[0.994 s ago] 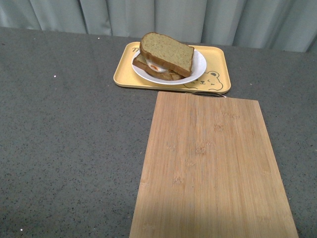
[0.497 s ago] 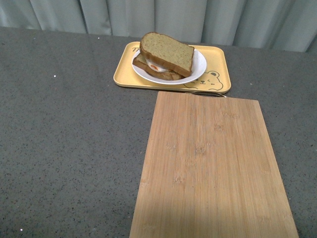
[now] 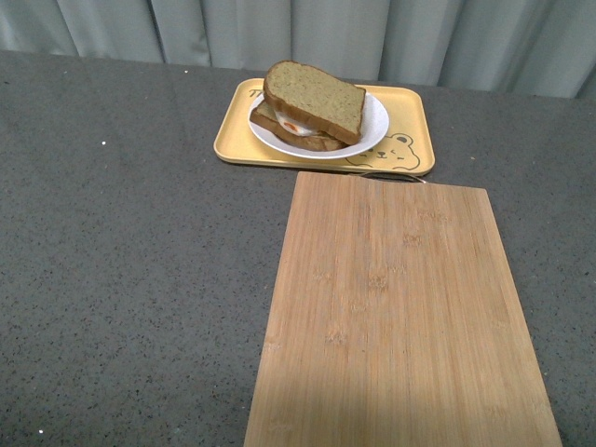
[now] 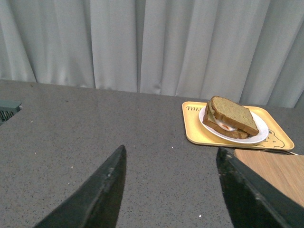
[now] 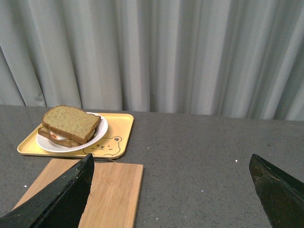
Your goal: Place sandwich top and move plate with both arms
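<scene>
The sandwich top [image 3: 315, 98], a tan slice with a brown crust, lies on the egg-bearing slice on the white plate [image 3: 372, 130]. The plate sits on a yellow bear tray [image 3: 410, 116] at the table's far side. Neither gripper shows in the front view. In the left wrist view my left gripper [image 4: 171, 164] is open and empty above the grey table, well short of the sandwich top [image 4: 232, 114] and plate [image 4: 259, 135]. In the right wrist view my right gripper [image 5: 171, 166] is open and empty, far from the sandwich top [image 5: 71, 123] and plate [image 5: 99, 130].
A bamboo cutting board [image 3: 400, 317] lies on the grey table [image 3: 130, 261] just in front of the tray, reaching the near edge. A grey curtain [image 3: 372, 33] hangs behind the table. A dark object [image 4: 7, 111] shows at the edge of the left wrist view.
</scene>
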